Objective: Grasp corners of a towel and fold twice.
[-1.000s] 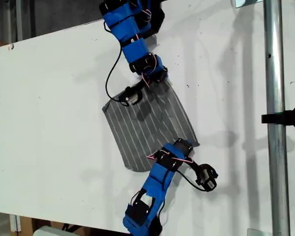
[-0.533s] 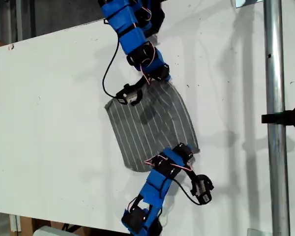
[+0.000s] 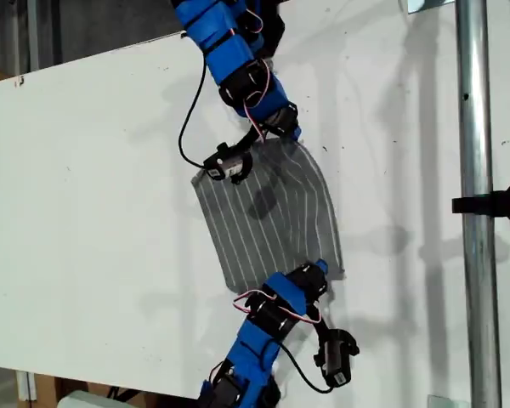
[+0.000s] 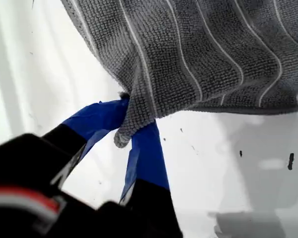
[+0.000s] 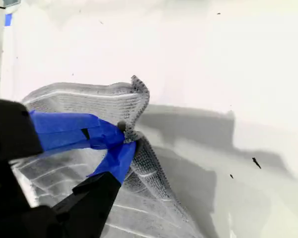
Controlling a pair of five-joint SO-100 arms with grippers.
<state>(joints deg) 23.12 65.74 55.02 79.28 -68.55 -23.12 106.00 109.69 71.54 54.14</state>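
While the towel (image 3: 268, 217) lies mid-frame on the bench (image 3: 93, 187), my first gripper (image 4: 134, 130) and my second gripper (image 5: 123, 140) each pinch a corner.

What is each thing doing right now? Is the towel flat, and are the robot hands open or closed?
towel: spread out, two corners pinched and bunched up
my first hand: closed on a towel corner
my second hand: closed on another towel corner
table: white, holding the towel
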